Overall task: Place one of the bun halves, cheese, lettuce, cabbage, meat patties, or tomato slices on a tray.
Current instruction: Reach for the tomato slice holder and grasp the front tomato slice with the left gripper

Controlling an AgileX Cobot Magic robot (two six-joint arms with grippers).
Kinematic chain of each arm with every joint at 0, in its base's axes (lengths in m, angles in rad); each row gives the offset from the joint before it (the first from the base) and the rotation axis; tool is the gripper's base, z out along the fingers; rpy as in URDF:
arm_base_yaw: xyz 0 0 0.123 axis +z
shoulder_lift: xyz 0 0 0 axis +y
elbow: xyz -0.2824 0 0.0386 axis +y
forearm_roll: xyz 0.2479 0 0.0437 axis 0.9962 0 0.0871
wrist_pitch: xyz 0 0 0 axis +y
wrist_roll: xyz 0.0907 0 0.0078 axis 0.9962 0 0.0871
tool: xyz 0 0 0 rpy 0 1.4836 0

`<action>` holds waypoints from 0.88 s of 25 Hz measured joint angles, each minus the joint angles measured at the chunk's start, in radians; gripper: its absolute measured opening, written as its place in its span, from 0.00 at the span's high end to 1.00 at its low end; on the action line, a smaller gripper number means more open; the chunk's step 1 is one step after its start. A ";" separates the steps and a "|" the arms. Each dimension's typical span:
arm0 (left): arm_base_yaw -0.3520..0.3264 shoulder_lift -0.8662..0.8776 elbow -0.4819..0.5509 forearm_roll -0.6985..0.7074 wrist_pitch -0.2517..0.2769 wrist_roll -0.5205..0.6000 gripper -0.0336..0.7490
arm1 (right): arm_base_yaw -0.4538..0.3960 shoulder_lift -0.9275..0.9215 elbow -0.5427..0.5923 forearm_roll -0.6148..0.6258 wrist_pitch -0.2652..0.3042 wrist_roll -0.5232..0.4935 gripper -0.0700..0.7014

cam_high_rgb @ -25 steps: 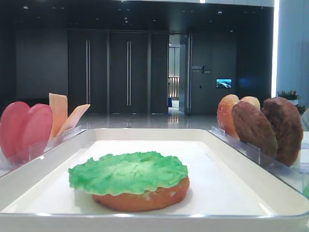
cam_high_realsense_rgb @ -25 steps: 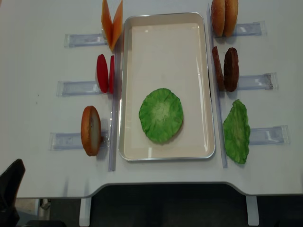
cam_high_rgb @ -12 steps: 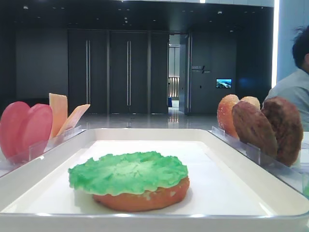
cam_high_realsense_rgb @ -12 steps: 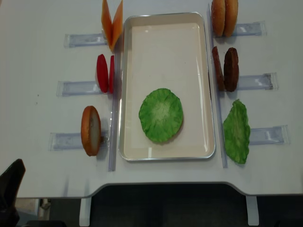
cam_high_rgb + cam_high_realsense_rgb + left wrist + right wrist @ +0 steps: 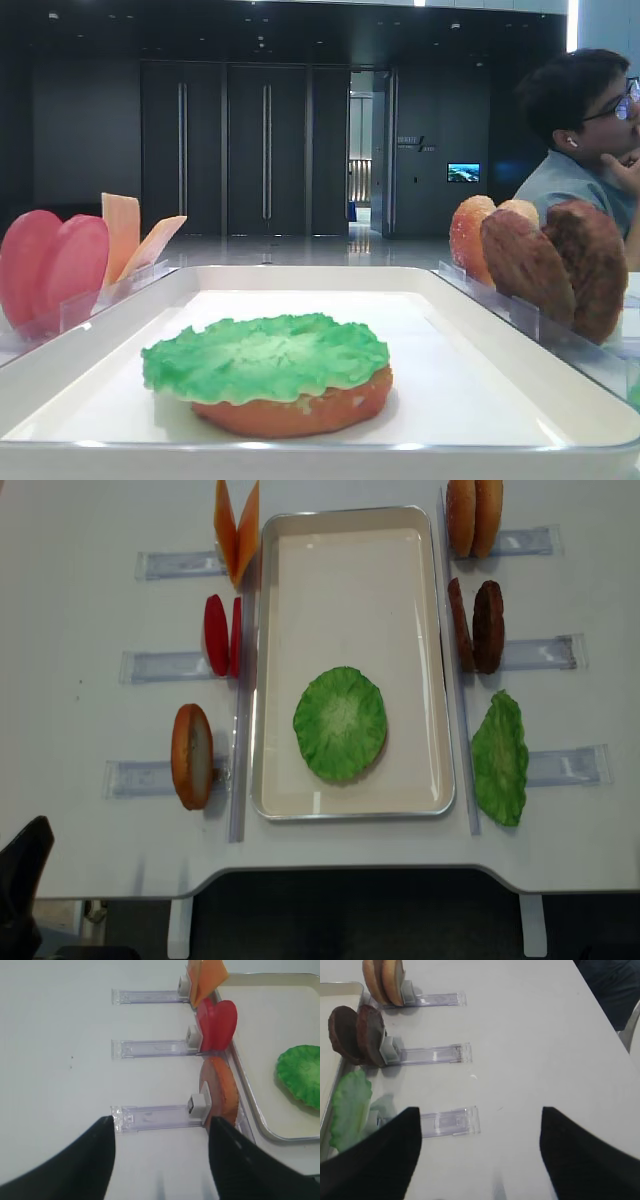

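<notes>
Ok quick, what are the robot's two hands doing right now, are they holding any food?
Left gripper: open, holding nothing, above the table near a bun half.
Right gripper: open, holding nothing, near the lettuce.

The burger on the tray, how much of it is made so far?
Done: a bun half lies on the white tray with lettuce on top. In hand: nothing; both grippers' fingers are open and empty. Left: the tomato slices, cheese and meat patties stand in their holders beside the tray.
</notes>
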 joint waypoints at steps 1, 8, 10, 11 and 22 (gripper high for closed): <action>0.000 0.011 0.000 0.000 0.000 0.000 0.38 | 0.000 0.000 0.000 0.000 0.000 0.000 0.28; 0.000 0.116 0.000 0.000 0.000 -0.019 0.38 | 0.000 0.000 0.000 0.000 0.000 0.000 0.28; 0.000 0.150 -0.010 0.000 0.000 -0.023 0.38 | 0.000 0.000 0.000 0.000 0.000 0.000 0.28; 0.000 0.169 -0.020 0.000 0.000 -0.023 0.38 | 0.000 0.000 0.000 0.000 0.000 0.000 0.28; 0.000 0.459 -0.186 0.031 0.000 -0.036 0.38 | 0.000 0.000 0.000 0.000 0.000 0.000 0.28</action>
